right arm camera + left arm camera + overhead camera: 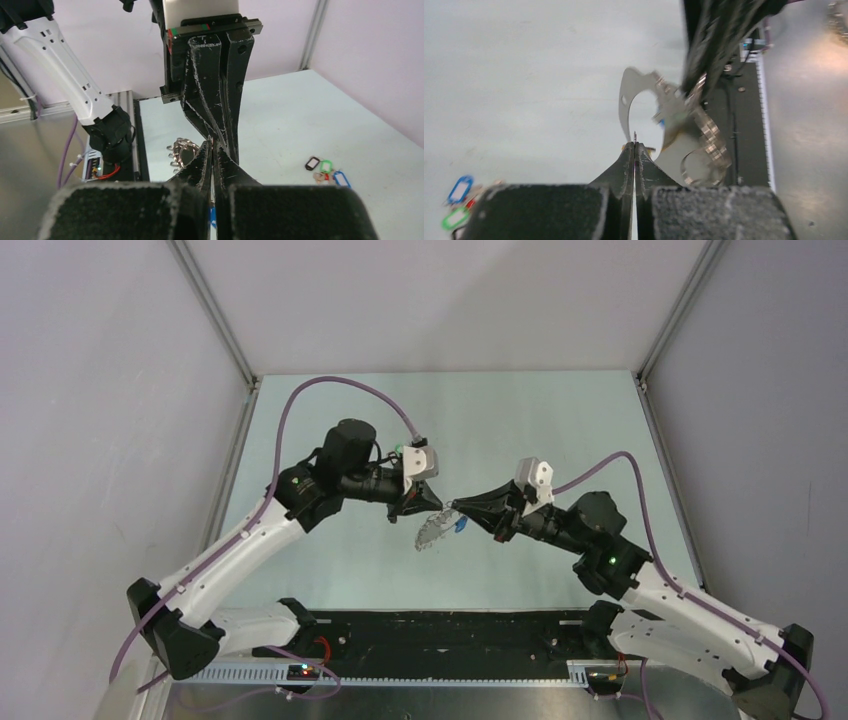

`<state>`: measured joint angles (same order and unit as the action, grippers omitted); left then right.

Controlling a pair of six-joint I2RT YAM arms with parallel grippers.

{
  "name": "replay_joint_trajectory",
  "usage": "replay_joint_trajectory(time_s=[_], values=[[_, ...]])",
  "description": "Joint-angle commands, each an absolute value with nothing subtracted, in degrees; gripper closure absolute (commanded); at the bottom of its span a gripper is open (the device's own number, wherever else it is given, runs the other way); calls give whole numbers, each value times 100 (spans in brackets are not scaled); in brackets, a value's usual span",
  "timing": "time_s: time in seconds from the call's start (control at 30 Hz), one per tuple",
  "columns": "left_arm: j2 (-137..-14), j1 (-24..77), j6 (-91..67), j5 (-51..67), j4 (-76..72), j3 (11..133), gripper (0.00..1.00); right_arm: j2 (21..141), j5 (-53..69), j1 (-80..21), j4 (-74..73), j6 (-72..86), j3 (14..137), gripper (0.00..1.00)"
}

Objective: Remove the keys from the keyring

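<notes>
1. Grey walls (90, 390) enclose a pale bench (520, 420); both hands meet tip to tip above its middle
2. Left hand (432, 503) is clamped tight, apparently on a key at the rim of the keyring (434, 531), which hangs just beneath both hands
3. Right hand (458, 506) is pinched closed at the fringe beside a blue-tagged key (460, 525); what it grips is hidden
4. Freed keys (327, 169) lie well apart from both hands
5. Step in hand, I judge: working one key off; next, the right keeps hold of the ring while the left draws the key free
</notes>
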<state>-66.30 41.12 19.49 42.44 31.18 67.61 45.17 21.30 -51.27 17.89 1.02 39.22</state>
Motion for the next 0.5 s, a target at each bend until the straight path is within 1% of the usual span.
replay_joint_trajectory(time_s=[0.0, 0.13, 0.23, 0.47], values=[[-6675, 4047, 1736, 2990, 3031, 6827, 100, 3968, 1433, -5122, 1293, -199, 3969, 100], [-7181, 3844, 1190, 2273, 2938, 7000, 100, 3594, 643, -5099, 393, -223, 3964, 100], [-7824, 3726, 786, 1725, 2915, 7285, 100, 3377, 325, -5039, -261, -257, 3959, 100], [-9219, 3337, -369, 921, 2763, 7897, 100, 2802, -191, -4849, -881, -200, 3835, 100]])
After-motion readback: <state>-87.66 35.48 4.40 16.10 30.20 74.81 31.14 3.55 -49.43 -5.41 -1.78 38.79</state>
